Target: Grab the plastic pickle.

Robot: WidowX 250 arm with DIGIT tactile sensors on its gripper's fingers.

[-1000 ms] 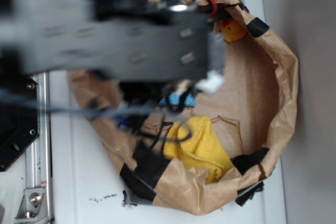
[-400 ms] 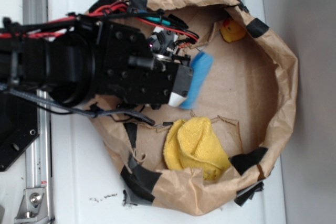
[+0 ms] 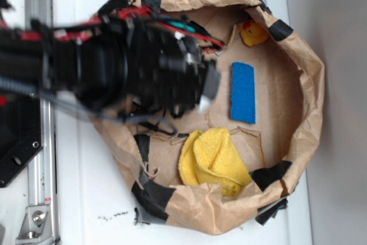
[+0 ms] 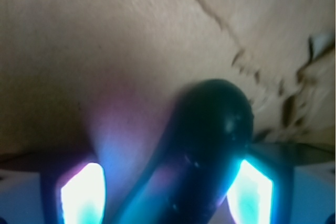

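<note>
The plastic pickle, dark teal and glossy, fills the wrist view and lies on brown paper between my gripper's two lit fingers. It touches the right finger, while a narrow gap shows at the left finger. The jaws stand wide apart, so the gripper is open around the pickle. In the exterior view the blurred black arm and gripper hang over the left half of the paper basin and hide the pickle.
A flat blue sponge lies right of the gripper. A small yellow duck sits at the basin's far rim. A crumpled yellow cloth lies near the front wall. Crumpled paper walls with black tape ring the basin.
The arm came down from close to the camera into the basin's left half. The blue sponge, blurred and tilted at the gripper tip 0.4 s ago, now lies flat farther right.
</note>
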